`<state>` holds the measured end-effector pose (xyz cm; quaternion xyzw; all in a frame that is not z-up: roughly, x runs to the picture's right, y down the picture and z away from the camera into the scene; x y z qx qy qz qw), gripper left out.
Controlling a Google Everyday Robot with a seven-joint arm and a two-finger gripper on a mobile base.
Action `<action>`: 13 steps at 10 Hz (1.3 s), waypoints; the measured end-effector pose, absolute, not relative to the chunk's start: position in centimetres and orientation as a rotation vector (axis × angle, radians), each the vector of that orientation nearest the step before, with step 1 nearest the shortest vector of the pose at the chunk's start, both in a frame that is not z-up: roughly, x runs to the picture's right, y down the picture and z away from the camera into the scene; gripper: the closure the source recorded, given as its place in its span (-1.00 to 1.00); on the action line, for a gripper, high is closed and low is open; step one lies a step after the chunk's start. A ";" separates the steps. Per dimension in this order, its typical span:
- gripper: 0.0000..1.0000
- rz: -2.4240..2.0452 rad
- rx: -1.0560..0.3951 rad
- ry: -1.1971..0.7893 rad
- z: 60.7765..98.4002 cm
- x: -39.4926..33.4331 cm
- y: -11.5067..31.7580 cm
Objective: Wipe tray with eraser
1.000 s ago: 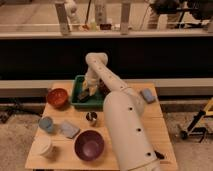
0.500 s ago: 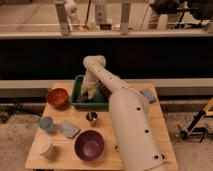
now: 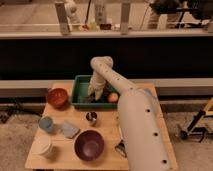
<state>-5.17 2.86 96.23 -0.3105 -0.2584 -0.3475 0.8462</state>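
Compared with half a second ago, the arm [image 3: 134,125] is carrying its elbow further to the right, and its thick near link is covering more of the right side of the surface [image 3: 60,114]. The tool [image 3: 92,97] is still reaching down inside the tray [image 3: 78,95], hanging over the front-left part of its floor. The tool is clamped on something. A small dark shape that is looking like the eraser [image 3: 87,99] is being held in the tool's tip.

An orange fruit [image 3: 113,97] is resting in the tray's front-right corner, just beside the wrist. The tray is sitting at the back of the surface, with a red bowl [image 3: 57,97] standing just to its left. Nearer the front, a metal cup [image 3: 91,118], a blue cup [image 3: 46,124], a grey-blue pad [image 3: 69,130], a white cup [image 3: 46,149] and a purple bowl [image 3: 89,145] are standing apart from one another. A black-and-white object [image 3: 120,148] is peeking out beside the arm, which is blocking the view of the surface's right half.
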 end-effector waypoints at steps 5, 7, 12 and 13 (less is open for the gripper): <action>1.00 -0.685 -0.649 -0.512 97.3 -4.7 1.0; 1.00 -0.690 -0.640 -0.516 97.5 -6.2 0.2; 1.00 -0.747 -0.628 -0.551 97.0 -11.0 -0.1; 1.00 -0.765 -0.630 -0.561 96.8 -11.7 0.4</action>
